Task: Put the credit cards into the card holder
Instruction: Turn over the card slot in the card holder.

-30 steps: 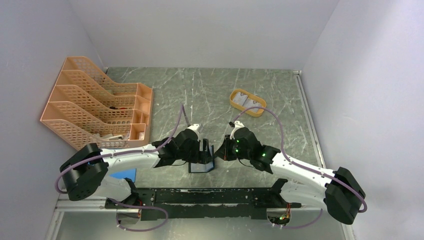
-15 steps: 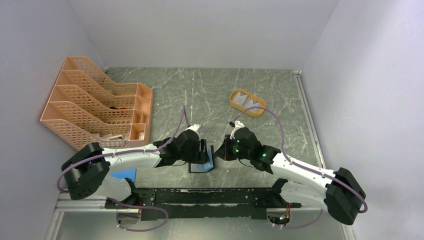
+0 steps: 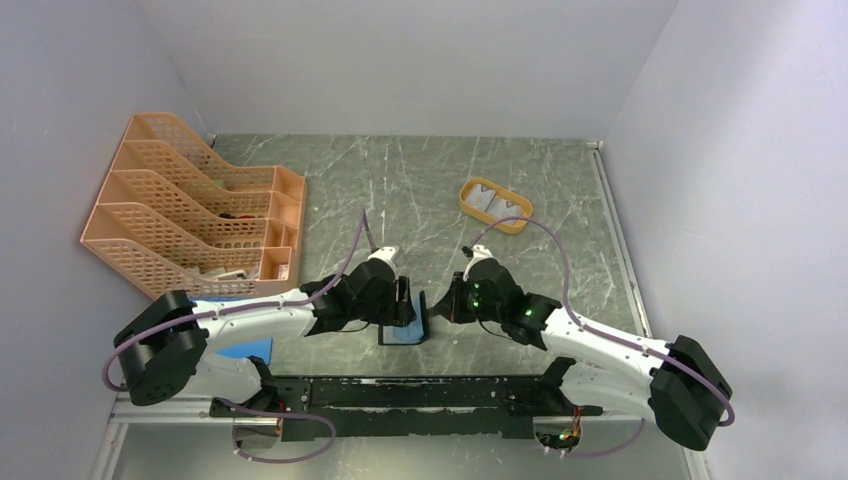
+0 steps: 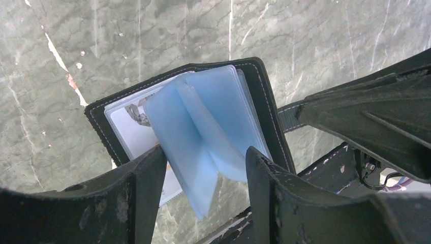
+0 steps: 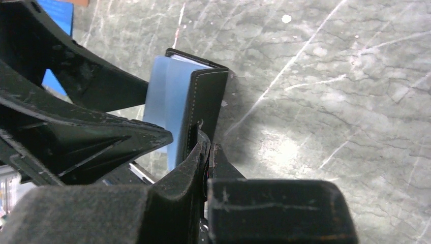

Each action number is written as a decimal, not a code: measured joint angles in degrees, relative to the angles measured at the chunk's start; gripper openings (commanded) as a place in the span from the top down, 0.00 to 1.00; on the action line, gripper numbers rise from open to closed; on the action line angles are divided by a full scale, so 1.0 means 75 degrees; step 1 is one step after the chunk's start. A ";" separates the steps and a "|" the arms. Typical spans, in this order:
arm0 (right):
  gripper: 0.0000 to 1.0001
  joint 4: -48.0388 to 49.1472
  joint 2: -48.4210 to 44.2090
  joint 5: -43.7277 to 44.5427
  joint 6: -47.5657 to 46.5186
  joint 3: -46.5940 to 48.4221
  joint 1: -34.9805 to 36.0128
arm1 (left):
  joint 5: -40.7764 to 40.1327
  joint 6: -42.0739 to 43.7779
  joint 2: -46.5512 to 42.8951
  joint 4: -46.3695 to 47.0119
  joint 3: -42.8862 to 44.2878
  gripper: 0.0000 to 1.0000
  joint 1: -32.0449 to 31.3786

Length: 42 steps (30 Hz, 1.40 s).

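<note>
The black card holder point(image 3: 405, 328) stands open on the table between my two grippers, its blue plastic sleeves point(image 4: 213, 117) fanned out. A white card point(image 4: 124, 129) sits in its left pocket. My left gripper point(image 4: 206, 151) hovers over the sleeves, open, with the sleeves hanging loose between its fingers. My right gripper point(image 5: 208, 147) is shut on the holder's black outer flap point(image 5: 206, 101) and holds it upright. In the top view the left gripper point(image 3: 403, 300) and right gripper point(image 3: 447, 303) face each other. Pale grey credit cards point(image 3: 495, 203) lie in the orange tray point(image 3: 468, 203) at the back.
A peach mesh file organiser point(image 3: 190, 215) fills the left side. A flat blue pad point(image 3: 245, 350) lies by the left arm's base. A black rail point(image 3: 400, 392) runs along the near table edge. White walls close in the table on three sides.
My left gripper's jaws have narrowed around the blue sleeves and its arm has shifted slightly. The right gripper has kept its grip on the flap.
</note>
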 measured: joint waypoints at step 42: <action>0.53 -0.2095 -0.0530 0.1612 0.0755 0.0064 -0.0015 | 0.0137 0.0137 0.0329 0.0067 0.0274 0.44 -0.0108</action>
